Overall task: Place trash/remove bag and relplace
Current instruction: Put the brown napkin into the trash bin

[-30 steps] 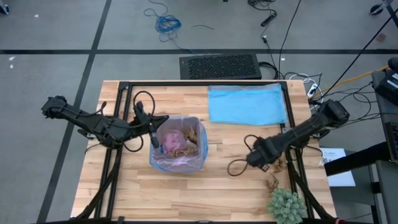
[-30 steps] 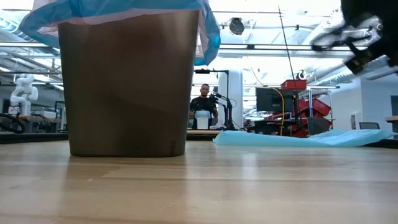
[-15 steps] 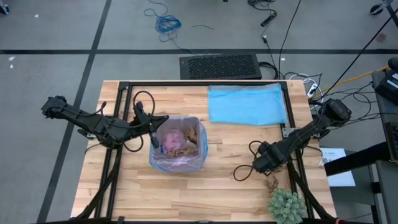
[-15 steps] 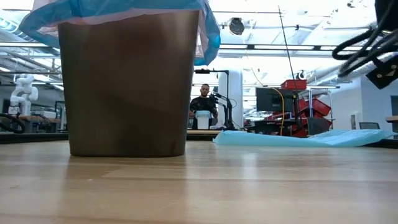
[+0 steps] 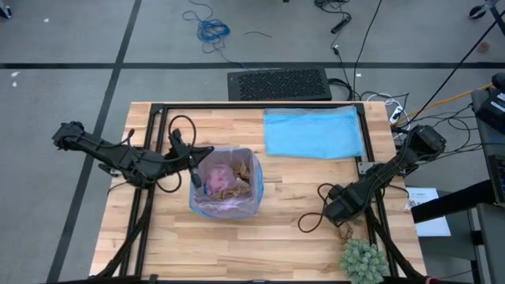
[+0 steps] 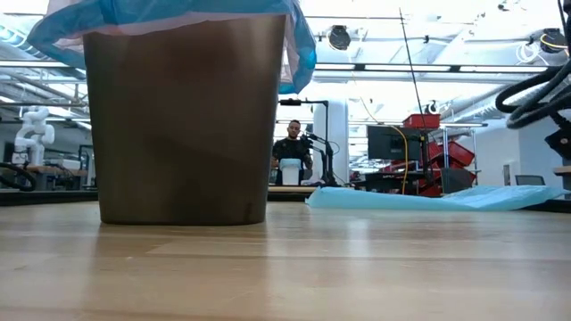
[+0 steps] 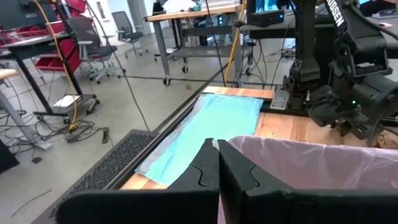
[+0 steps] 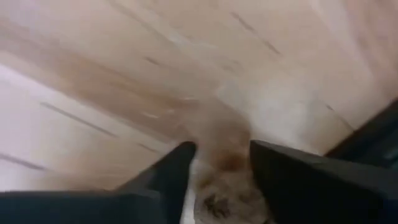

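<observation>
One crumpled brown paper wad, light and crushable, is straddled by the part-open right end effector; nothing is held yet. A mid-wad pinch is advised.

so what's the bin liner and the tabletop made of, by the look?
Lavender-pink translucent bin liner: thin plastic film, likely; crinkly, light passes through at its rim. Pale tabletop: wood, probably butcher-block; joined strips with visible grain, smooth low-sheen finish.
</observation>
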{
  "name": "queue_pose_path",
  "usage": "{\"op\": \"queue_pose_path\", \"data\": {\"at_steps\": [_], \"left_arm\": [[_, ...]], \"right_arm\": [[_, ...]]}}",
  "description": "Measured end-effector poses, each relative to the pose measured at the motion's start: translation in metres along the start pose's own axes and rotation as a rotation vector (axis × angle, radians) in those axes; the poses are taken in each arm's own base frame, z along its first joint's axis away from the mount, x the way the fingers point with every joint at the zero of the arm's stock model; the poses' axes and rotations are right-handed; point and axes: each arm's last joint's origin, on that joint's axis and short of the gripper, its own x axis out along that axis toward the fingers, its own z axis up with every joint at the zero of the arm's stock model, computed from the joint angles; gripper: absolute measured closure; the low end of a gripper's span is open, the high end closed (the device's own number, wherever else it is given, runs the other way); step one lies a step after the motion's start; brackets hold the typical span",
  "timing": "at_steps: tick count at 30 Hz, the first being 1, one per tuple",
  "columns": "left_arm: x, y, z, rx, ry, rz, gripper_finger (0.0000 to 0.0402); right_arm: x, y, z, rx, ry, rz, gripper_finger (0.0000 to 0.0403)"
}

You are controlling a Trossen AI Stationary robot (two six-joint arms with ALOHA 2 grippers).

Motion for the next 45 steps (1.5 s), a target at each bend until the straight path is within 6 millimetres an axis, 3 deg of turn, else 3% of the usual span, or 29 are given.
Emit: {"op": "queue_pose_path", "data": {"at_steps": [4,9,16,21,34,38,45], "left_arm": [[0.0,0.0,0.0,-0.001,0.0,0.0,0.0402],[0.0,0.0,0.0,0.0,0.0,0.0,0.0402],[0.0,0.0,0.0,0.003,0.0,0.0,0.0402],[0.0,0.0,0.0,0.004,0.001,0.0,0.0402],[0.0,0.0,-0.001,0.007,0.004,0.0,0.0402],[0.0,0.0,-0.001,0.008,0.005,0.0,0.0402],[0.0,0.0,-0.001,0.008,0.005,0.0,0.0402]], "right_arm": [[-0.002,0.002,0.0,-0.04,-0.013,0.024,0.0382],[-0.012,0.013,0.001,-0.071,-0.089,0.079,0.0397],[-0.043,0.029,-0.003,-0.153,-0.138,0.126,0.0401],[-0.061,0.027,-0.008,-0.189,-0.128,0.056,0.0362],[-0.064,0.016,-0.023,-0.335,-0.008,-0.06,0.0142],[-0.059,0.014,-0.029,-0.354,-0.004,-0.086,0.0122],[-0.028,0.003,-0.032,-0.304,0.042,-0.117,0.014]]}}
